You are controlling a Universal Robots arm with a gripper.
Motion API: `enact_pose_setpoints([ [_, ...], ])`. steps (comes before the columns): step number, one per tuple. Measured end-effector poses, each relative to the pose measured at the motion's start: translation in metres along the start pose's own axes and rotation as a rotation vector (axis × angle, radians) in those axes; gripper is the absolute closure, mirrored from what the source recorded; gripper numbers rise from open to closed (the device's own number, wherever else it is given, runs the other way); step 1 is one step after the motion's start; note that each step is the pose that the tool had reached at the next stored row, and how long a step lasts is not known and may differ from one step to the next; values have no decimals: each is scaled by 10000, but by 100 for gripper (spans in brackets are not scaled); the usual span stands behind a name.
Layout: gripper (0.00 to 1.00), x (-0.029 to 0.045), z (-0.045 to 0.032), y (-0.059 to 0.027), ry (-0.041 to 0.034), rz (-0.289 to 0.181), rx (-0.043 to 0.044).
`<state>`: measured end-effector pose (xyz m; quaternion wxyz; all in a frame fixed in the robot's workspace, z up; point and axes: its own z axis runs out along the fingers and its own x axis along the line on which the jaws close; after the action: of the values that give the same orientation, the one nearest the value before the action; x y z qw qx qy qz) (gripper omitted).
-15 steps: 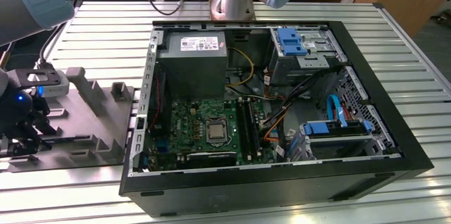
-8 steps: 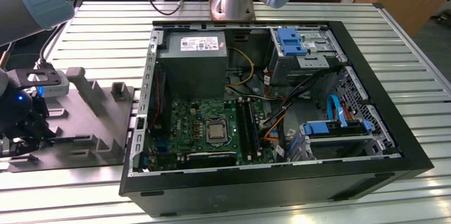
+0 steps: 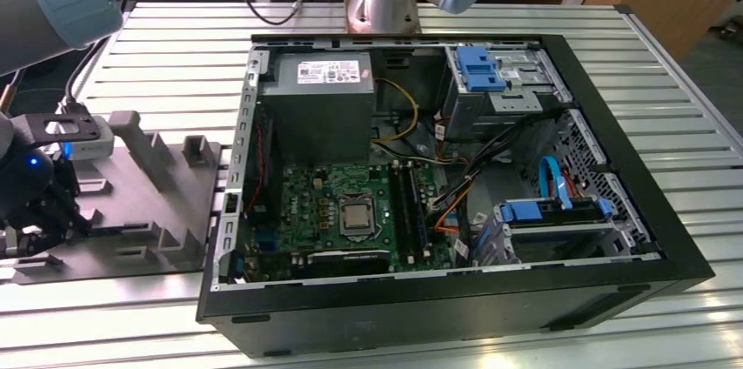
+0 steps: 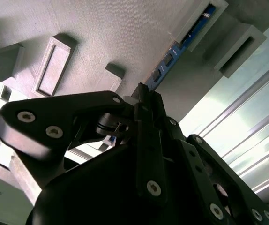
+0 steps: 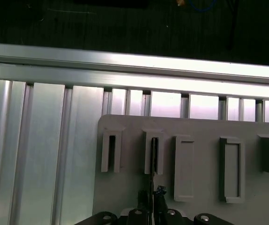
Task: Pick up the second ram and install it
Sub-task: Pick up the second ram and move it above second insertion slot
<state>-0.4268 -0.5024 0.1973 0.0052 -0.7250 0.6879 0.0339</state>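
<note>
The black, linkage-armed gripper [image 4: 141, 96] has its fingers [image 4: 146, 122] drawn in narrow, and they appear to clamp the near end of the second ram [image 4: 172, 55], a long, thin, flat dark circuit strip with a row of bluish-black chips along its face. The strip stands on edge and runs straight out from between the fingertips into a notched upright of the pale grey, matt plastic fixture plate [image 4: 101, 37]. That notch seems made to keep so thin a card upright, leaving both flat faces free for the pads to take. In the first wrist view the gripper [image 5: 152, 205] sits in line with the strip, so the second ram [image 5: 152, 161] shows as a mere dark line reaching from the fingertips into a narrow rectangular slot. Wider raised rectangular pockets of the fixture plate [image 5: 200, 124] lie to either side of the fingers. Under it is the ribbed, bright aluminium table [image 5: 45, 154], smooth and reflective against the plate's dull grain. In the exterior view the gripper [image 3: 52, 217] hangs low over the fixture plate [image 3: 151, 212], well apart from the open black steel computer case [image 3: 465, 304]. Its green motherboard [image 3: 325, 204] carries the long black plastic memory slots [image 3: 406, 195], far from the fingers. Judged from this, the pick-up is in hand and the install is not yet done.
</note>
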Motion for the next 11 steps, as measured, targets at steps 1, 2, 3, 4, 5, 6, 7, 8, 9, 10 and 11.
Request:
enact_pose_setpoints([
  [1, 81, 0, 0, 0, 0, 0, 0],
  [2, 81, 0, 0, 0, 0, 0, 0],
  [3, 81, 0, 0, 0, 0, 0, 0],
  [4, 81, 0, 0, 0, 0, 0, -1],
  [5, 81, 0, 0, 0, 0, 0, 0],
  [6, 81, 0, 0, 0, 0, 0, 0],
  [7, 83, 0, 0, 0, 0, 0, 0],
  [8, 83, 0, 0, 0, 1, 0, -1],
  [9, 83, 0, 0, 0, 1, 0, -1],
  [10, 87, 0, 0, 0, 1, 0, 0],
  [11, 87, 0, 0, 0, 1, 0, -1],
])
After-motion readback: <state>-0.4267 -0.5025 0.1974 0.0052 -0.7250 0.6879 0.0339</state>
